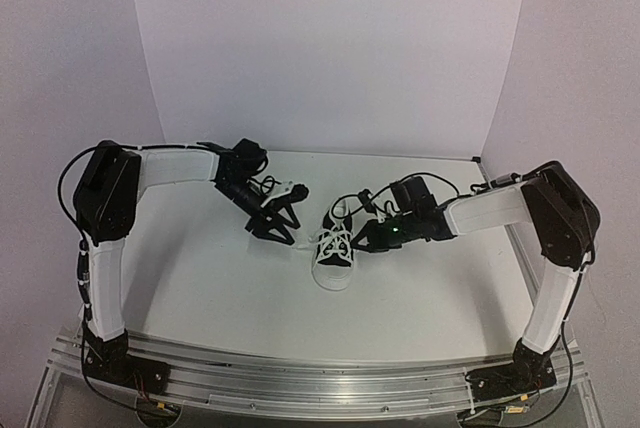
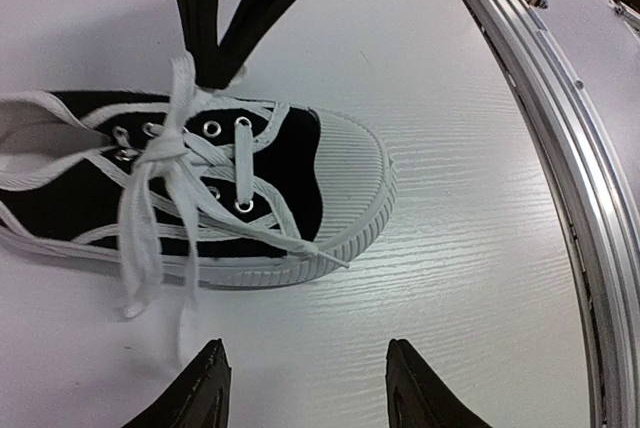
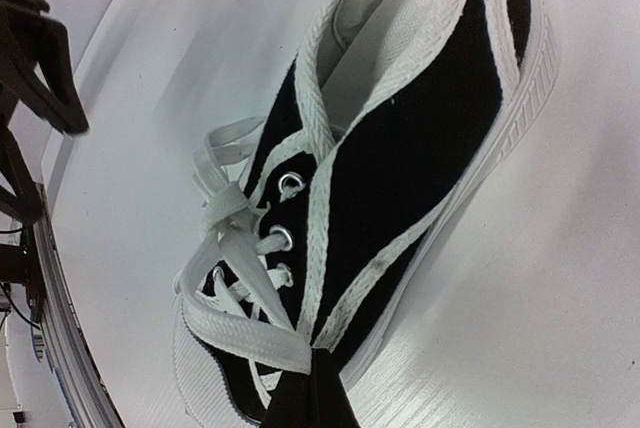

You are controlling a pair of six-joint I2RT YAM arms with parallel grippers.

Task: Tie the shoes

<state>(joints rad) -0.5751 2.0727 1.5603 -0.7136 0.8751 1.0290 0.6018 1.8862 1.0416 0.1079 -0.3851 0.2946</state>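
A small black canvas sneaker (image 1: 335,260) with a white toe cap lies mid-table, toe toward the arms. Its white laces (image 2: 140,218) are crossed over the eyelets, and loose ends trail down its side onto the table. My right gripper (image 3: 318,366) is shut on a flat white lace (image 3: 235,320) beside the eyelets; it also shows as the right gripper (image 2: 215,48) in the left wrist view, with a lace strand rising to its tip. My left gripper (image 2: 305,373) is open just off the shoe's left side, nothing between its fingers. From above, the left gripper (image 1: 283,232) and right gripper (image 1: 360,237) flank the shoe.
A metal rail (image 1: 320,376) runs along the table's near edge, and the same rail (image 2: 545,118) shows in the left wrist view. White backdrop panels (image 1: 330,48) close off the back and sides. Black cables hang by both wrists.
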